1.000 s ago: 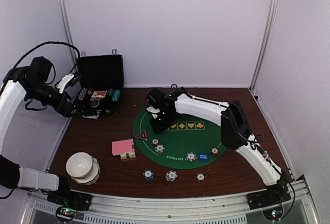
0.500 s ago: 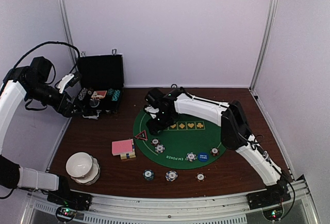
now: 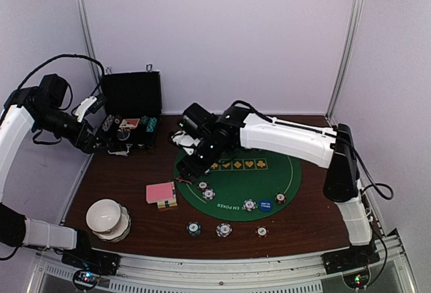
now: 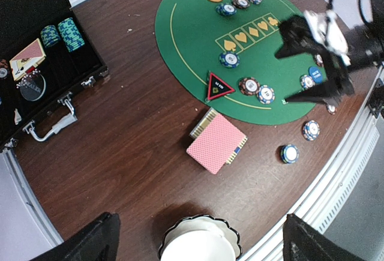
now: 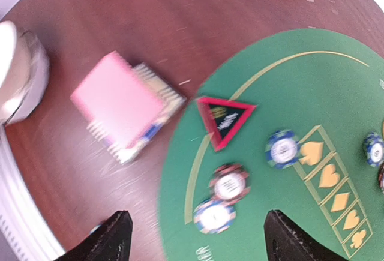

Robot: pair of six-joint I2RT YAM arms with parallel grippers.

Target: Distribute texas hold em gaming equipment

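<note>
Presently: cards (image 4: 216, 144), likely a light, slick stack, on the table (image 4: 132, 153) just beside the mat (image 4: 192, 33); pinch across the edges or they fan. Chips (image 5: 229, 185), hard and thin, on the mat. Right gripper (image 5: 197, 219) wide, empty, overhead; left gripper (image 4: 199, 218) likewise.

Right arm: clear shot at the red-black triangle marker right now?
Likely yes. The right gripper hangs open above the triangle marker, which lies bare at the green mat edge; the nearest chip and the card deck sit apart from it.
</note>
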